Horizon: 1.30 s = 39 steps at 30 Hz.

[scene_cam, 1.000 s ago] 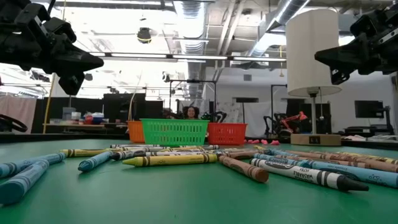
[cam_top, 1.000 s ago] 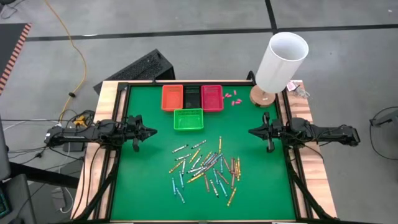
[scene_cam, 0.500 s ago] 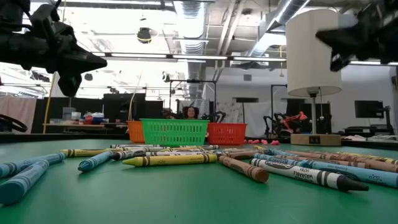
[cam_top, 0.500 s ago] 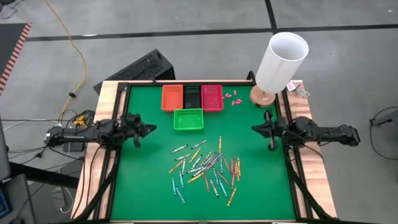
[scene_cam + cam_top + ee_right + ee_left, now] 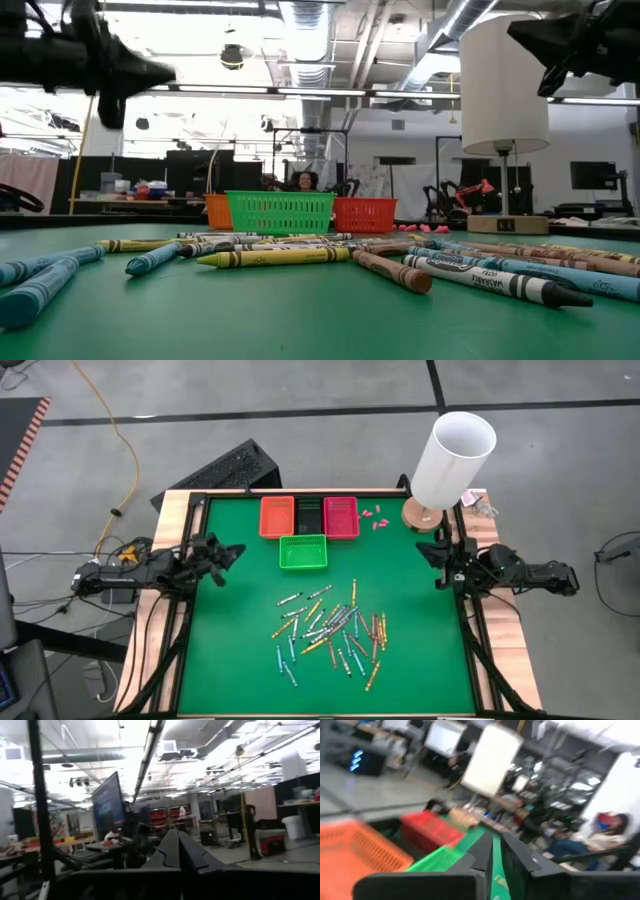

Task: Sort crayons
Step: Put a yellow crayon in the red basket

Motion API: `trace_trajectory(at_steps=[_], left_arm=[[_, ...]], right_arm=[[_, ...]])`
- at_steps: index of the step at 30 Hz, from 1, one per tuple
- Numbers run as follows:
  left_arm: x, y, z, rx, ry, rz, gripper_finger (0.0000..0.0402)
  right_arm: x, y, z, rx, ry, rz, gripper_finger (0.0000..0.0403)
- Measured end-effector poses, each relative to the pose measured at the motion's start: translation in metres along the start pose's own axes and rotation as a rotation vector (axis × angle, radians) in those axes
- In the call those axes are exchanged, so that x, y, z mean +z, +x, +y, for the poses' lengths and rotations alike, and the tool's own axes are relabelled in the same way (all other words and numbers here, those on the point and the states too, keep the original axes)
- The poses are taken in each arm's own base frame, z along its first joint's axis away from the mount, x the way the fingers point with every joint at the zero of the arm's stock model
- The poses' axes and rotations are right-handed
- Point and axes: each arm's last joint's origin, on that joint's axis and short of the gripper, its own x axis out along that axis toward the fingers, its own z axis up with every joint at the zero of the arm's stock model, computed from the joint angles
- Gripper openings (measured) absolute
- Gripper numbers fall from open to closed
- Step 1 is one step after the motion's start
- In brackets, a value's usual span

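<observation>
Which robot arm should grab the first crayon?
Probably the right gripper. Both arms hang at the table's sides holding nothing, but the crayons lie right of the middle, nearer to it. The left gripper sits closer to the green basket, so it could drop crayons off.

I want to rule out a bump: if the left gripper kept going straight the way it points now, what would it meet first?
Probably the green basket. The left gripper points across the table toward the basket cluster, but it sits above the mat, so it might pass over the rim.

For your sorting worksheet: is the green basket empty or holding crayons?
Empty: the green basket shows bare mesh; the crayons all lie on the mat.
</observation>
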Motion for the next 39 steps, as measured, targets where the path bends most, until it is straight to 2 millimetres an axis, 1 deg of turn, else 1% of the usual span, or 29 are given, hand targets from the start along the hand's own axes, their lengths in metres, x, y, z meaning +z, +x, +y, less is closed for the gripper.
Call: trace_trajectory(at_steps=[2, 6, 10, 13, 16, 20, 23, 27, 30, 33, 35, 39], left_arm=[[0.006, 0.000, -0.004, -0.047, 0.005, 0.001, 0.0048], [0.015, 0.001, -0.010, -0.116, -0.013, 0.017, 0.0082], [0.024, 0.006, -0.015, -0.115, -0.029, 0.038, 0.0108], [0.034, 0.013, -0.022, -0.093, 0.001, 0.062, 0.0117], [0.041, 0.022, -0.027, -0.026, 0.027, 0.118, 0.0119], [0.048, 0.035, -0.034, 0.038, 0.048, 0.200, 0.0119], [0.049, 0.044, -0.038, 0.089, 0.062, 0.248, 0.0119], [0.048, 0.052, -0.040, 0.127, 0.082, 0.286, 0.0119], [0.046, 0.055, -0.040, 0.173, 0.064, 0.292, 0.0119], [0.045, 0.055, -0.038, 0.220, 0.044, 0.292, 0.0119], [0.043, 0.054, -0.036, 0.259, 0.035, 0.296, 0.0119], [0.040, 0.051, -0.032, 0.335, 0.002, 0.311, 0.0119]], right_arm=[[-0.001, 0.000, 0.000, -0.003, 0.002, 0.011, 0.0036], [0.000, 0.000, 0.000, -0.007, 0.030, 0.002, 0.0091], [0.000, 0.000, 0.000, -0.016, 0.050, 0.003, 0.0139], [-0.002, 0.002, -0.002, -0.077, 0.046, 0.026, 0.0159], [-0.004, 0.007, -0.002, -0.143, 0.046, 0.151, 0.0162], [-0.003, 0.021, 0.000, -0.204, 0.049, 0.405, 0.0155], [-0.005, 0.034, 0.003, -0.244, 0.030, 0.596, 0.0147], [-0.014, 0.053, 0.007, -0.279, 0.010, 0.813, 0.0143], [-0.022, 0.068, 0.010, -0.339, 0.056, 0.899, 0.0146], [-0.036, 0.081, 0.009, -0.509, 0.176, 0.922, 0.0148], [-0.047, 0.089, 0.010, -0.586, 0.256, 0.937, 0.0148], [-0.060, 0.111, 0.015, -0.636, 0.367, 0.965, 0.0144]])
